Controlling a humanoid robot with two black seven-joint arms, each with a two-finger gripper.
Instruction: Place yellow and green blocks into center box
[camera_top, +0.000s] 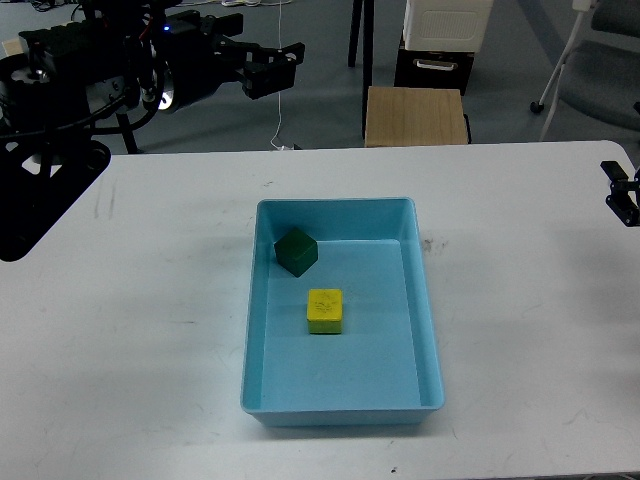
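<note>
The light blue box (425, 300) sits in the middle of the white table. Inside it a green block (296, 250) lies near the back left corner and a yellow block (324, 311) lies near the middle. My left gripper (272, 68) is raised high at the upper left, well above and behind the box, and holds nothing; its fingers are dark and I cannot tell them apart. Only the tip of my right gripper (621, 194) shows at the right edge, over the table.
Beyond the table's far edge stand a wooden stool (416, 115), a white and black cabinet (444, 40), a tripod's legs (110, 70) and a cardboard box (10, 48). A chair base (570, 50) is at the back right.
</note>
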